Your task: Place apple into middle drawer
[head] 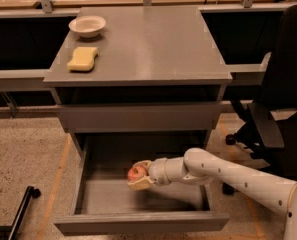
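Apple (136,173) sits inside your open middle drawer (138,224), apparently still being lowered toward its floor. Your gripper (139,177) reaches in from the right, jaws clenched on the apple. The carrying is still under way; you have yet to release it and withdraw.

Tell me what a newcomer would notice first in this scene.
The white arm stretched in from the right stands out most, with its gripper closed on the apple over the floor of the open middle drawer. After that come the yellow sponge and the pale bowl on the left of the grey cabinet top.
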Controlling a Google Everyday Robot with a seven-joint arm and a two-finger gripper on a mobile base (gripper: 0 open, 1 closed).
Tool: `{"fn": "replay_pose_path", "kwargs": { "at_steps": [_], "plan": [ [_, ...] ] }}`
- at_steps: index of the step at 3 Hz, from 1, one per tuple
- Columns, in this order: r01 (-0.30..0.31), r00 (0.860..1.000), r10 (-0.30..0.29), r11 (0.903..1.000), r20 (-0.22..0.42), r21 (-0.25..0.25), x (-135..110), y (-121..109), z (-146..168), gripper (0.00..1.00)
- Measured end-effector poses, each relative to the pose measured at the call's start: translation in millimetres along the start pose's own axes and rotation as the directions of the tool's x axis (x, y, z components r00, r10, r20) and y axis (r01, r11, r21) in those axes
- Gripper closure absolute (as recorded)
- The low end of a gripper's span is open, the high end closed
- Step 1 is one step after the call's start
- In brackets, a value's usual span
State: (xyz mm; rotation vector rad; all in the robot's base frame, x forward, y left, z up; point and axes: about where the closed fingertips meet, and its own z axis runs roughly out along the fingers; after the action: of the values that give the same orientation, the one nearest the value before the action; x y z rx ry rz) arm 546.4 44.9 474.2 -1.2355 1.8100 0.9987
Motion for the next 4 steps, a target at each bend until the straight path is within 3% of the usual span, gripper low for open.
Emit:
{"fn": "replay_pose_path", "kwargs": {
  "at_steps": [2,4],
  "plan": [
    [-0.049,0.998,0.048,0.998,0.031,0.039,55.2,-16.5,46.5,0.59],
    [-0.063,0.998,0.063,0.9951,0.003,0.076,66.5,-21.3,63.4,0.13]
  ]
}}
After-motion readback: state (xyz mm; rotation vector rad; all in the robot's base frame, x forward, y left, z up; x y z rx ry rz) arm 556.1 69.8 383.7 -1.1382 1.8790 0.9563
